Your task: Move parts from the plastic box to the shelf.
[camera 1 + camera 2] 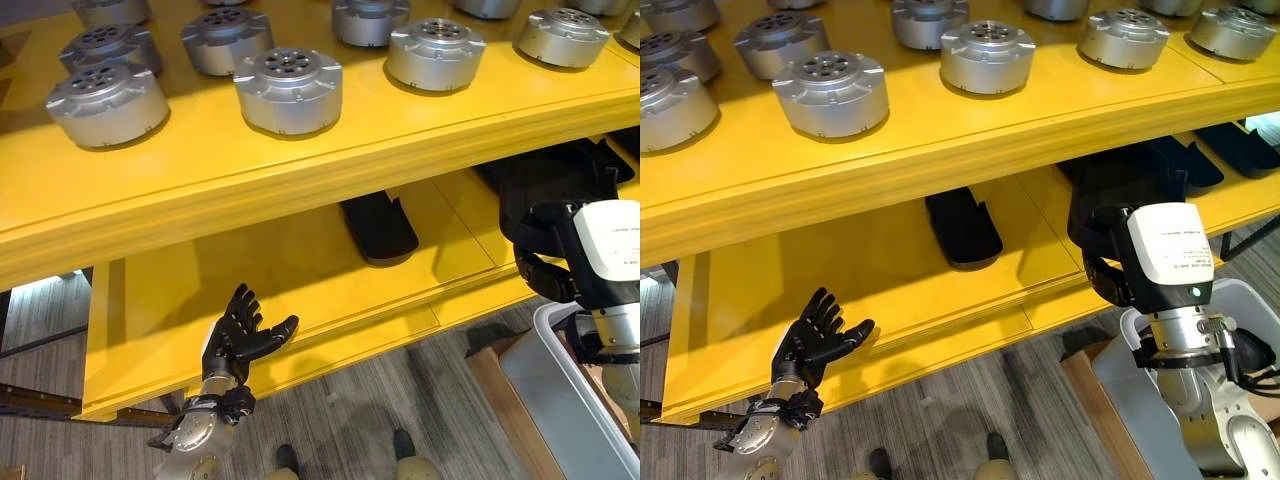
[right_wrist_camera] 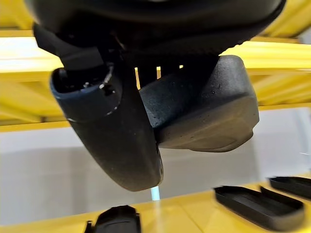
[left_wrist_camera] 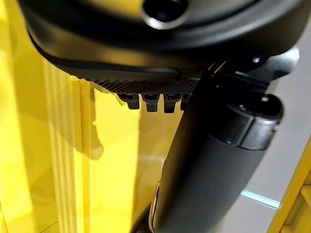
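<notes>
In the left eye view, a glossy yellow shelf (image 1: 330, 150) crossed the upper frame, carrying round, ribbed silver metal discs (image 1: 288, 88) with drilled tops. On the lower board lay a flat black moulded part (image 1: 378, 226) at centre. The left hand (image 1: 236, 340) stood at lower left with fingers spread and empty, while a white plastic box (image 1: 575, 395) showed at lower right. In the right eye view, the right hand (image 1: 1115, 205) sat right of centre, wrapped round a matte black part (image 1: 1110, 180). The left wrist view showed straight fingertips (image 3: 148, 101) before smooth yellow board. In the right wrist view, the thumb (image 2: 114, 141) pressed a grainy, rounded black part against the fingers, and more black parts (image 2: 260, 204) lay along the bottom edge.
</notes>
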Tool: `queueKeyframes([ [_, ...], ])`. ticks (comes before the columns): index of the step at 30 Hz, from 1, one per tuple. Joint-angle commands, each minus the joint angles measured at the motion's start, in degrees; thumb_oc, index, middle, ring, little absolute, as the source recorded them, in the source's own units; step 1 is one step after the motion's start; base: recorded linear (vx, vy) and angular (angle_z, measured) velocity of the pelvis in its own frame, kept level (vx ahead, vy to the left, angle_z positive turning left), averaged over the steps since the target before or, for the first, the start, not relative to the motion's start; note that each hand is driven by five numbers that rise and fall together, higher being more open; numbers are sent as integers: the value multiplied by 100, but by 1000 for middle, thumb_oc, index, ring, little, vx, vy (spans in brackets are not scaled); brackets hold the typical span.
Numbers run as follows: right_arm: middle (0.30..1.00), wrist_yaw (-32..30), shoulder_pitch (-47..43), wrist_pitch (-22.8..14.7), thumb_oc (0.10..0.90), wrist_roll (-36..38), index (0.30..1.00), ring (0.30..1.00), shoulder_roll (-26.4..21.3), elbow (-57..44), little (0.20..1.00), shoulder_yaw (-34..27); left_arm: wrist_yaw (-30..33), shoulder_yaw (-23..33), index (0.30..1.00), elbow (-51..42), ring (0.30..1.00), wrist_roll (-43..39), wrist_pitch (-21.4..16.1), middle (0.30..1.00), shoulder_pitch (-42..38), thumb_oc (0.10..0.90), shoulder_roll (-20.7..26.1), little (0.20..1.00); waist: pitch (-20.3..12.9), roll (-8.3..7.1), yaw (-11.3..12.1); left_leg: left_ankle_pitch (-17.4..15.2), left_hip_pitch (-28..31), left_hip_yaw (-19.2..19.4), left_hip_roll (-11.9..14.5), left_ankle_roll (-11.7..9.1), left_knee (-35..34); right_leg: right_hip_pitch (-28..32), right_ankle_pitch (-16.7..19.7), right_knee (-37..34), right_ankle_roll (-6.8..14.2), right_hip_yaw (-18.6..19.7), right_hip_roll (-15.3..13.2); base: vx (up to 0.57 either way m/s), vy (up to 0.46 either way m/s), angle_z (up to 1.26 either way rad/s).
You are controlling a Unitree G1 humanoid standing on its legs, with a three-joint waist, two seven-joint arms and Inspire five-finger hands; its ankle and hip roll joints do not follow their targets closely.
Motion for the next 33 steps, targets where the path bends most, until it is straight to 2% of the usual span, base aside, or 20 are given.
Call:
queueKeyframes([
  [1,300,-311,-1041,-49,400,-92,300,300,-532,77,300,-92,-172,31,1000,-373,1000,10,-649,1000,-441,900,463,1000,-462,-276,117,-511,-197,53,363,116,611,301,-567,377,-3,-352,-255,6,-34,18],
  [8,300,-81,-1717,-42,400,-121,300,300,-951,465,300,630,-180,-48,1000,-336,1000,-80,-643,1000,-494,900,563,1000,-385,-259,275,-478,-239,-82,408,87,648,302,-676,534,-55,-425,-198,-5,-37,8],
  [16,300,120,-2601,-29,400,-104,300,300,-1041,902,300,1545,-192,-185,1000,-322,1000,-166,-666,1000,-572,900,627,1000,-345,-209,438,-392,-296,-262,398,37,618,395,-804,598,-120,-649,-158,-13,-38,12],
  [21,300,174,-3237,64,400,-68,300,300,-873,1251,300,2105,-171,-250,1000,-312,1000,-221,-673,1000,-620,900,639,1000,-324,-175,544,-335,-362,-396,368,21,603,439,-847,618,-147,-800,-158,-32,-33,14],
  [23,300,171,-3669,159,400,-64,300,300,-605,1526,300,2478,-47,-182,1000,-313,1000,-317,-753,1000,-617,900,594,1000,-311,-159,655,-300,-386,-476,327,26,569,483,-866,616,-163,-895,-154,-38,-31,21],
  [33,300,224,-4670,285,400,-111,300,300,-229,1925,300,3242,46,-102,1000,-300,1000,-318,-784,1000,-579,900,608,1000,-296,-159,878,-222,-422,-629,220,54,467,589,-844,535,-180,-1065,-185,-19,-5,12],
])
